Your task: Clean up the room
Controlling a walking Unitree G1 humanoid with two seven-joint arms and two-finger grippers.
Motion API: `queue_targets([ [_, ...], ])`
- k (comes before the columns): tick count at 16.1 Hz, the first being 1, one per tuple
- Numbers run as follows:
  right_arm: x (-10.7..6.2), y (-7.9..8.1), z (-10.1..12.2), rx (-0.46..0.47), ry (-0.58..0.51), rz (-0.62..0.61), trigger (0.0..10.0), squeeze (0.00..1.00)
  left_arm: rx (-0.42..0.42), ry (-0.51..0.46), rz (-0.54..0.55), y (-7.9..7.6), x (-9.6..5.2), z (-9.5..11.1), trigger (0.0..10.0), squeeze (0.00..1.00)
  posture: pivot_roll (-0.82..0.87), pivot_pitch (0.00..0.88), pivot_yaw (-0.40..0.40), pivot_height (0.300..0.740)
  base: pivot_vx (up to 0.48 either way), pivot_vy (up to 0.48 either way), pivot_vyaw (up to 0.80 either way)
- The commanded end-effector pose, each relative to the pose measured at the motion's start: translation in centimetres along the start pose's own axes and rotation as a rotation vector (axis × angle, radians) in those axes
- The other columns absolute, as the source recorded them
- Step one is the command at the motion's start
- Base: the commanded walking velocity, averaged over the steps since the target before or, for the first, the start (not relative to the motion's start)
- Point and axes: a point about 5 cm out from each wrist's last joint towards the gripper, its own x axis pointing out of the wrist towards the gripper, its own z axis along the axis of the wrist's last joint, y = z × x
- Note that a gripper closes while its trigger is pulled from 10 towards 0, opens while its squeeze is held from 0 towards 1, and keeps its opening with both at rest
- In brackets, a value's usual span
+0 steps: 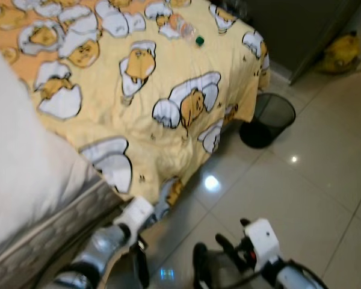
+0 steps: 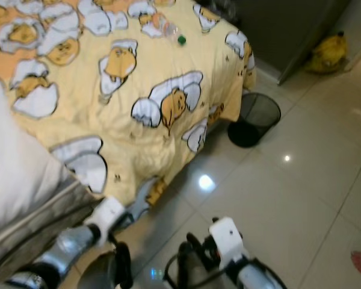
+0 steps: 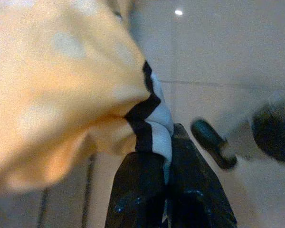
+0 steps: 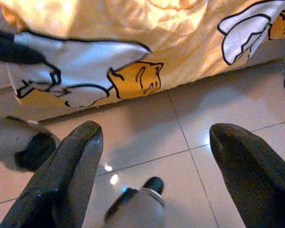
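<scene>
Your left gripper (image 3: 167, 190) sits low by the bed's corner, fingers pinched together on the hem of the yellow cartoon-egg-print bedsheet (image 1: 168, 90). Your right gripper (image 4: 152, 161) hangs over the glossy beige tile floor (image 1: 301, 198) nr the sheet's drooping edge, fingers spread wide apart, nothing betw them. No readable writing anywhere. A clear plastic bottle (image 1: 182, 25) and a small green cap (image 1: 200, 40) lie on the sheet at the far end. A black mesh wastebasket (image 1: 268, 119) stands just beside the bed's far corner; contents can't be made out.

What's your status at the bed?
Left gripper shut on yellow bedsheet corner. Right gripper open, low above floor. Plastic bottle on bed; black wastebasket beside bed corner.
</scene>
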Motion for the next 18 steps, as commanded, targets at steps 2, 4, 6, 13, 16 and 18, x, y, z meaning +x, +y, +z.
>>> queue_targets([
  [2, -0.3, 0.5, -0.8, 0.018, 0.033, 0.018, 10.0, 0.00, 0.138, 0.049, -0.152, -2.9, 1.1, 0.4, 10.0, 0.00, -0.24, 0.194, -0.026, 0.740, 0.000, 0.000, 0.00],
  [4, -0.1, 0.6, -0.8, 0.016, 0.035, 0.027, 10.0, 0.00, 0.203, 0.053, -0.238, -5.1, 1.9, 1.1, 10.0, 0.00, -0.23, 0.195, -0.027, 0.740, 0.000, 0.000, 0.00],
  [6, 0.1, 0.7, -0.8, 0.015, 0.035, 0.030, 10.0, 0.00, 0.156, 0.031, -0.205, -6.1, 2.5, 1.8, 10.0, 1.00, -0.24, 0.194, -0.025, 0.740, 0.000, 0.000, 0.00],
  [13, 1.2, -0.8, 1.4, 0.004, -0.071, -0.083, 10.0, 0.00, -0.277, -0.306, 0.338, 0.2, 0.5, 4.2, 10.0, 1.00, -0.20, 0.142, -0.004, 0.740, 0.000, 0.000, 0.00],
  [16, 1.7, -4.4, 5.3, 0.072, -0.270, -0.341, 10.0, 0.00, -0.410, -0.632, 0.648, 4.5, -3.8, 8.7, 10.0, 1.00, -0.14, 0.065, 0.008, 0.740, 0.000, 0.000, 0.00],
  [18, 2.0, -5.2, 6.3, 0.095, -0.311, -0.379, 10.0, 0.00, -0.427, -0.694, 0.697, 5.6, -4.8, 10.3, 10.0, 1.00, -0.13, 0.028, 0.013, 0.740, 0.000, 0.000, 0.00],
])
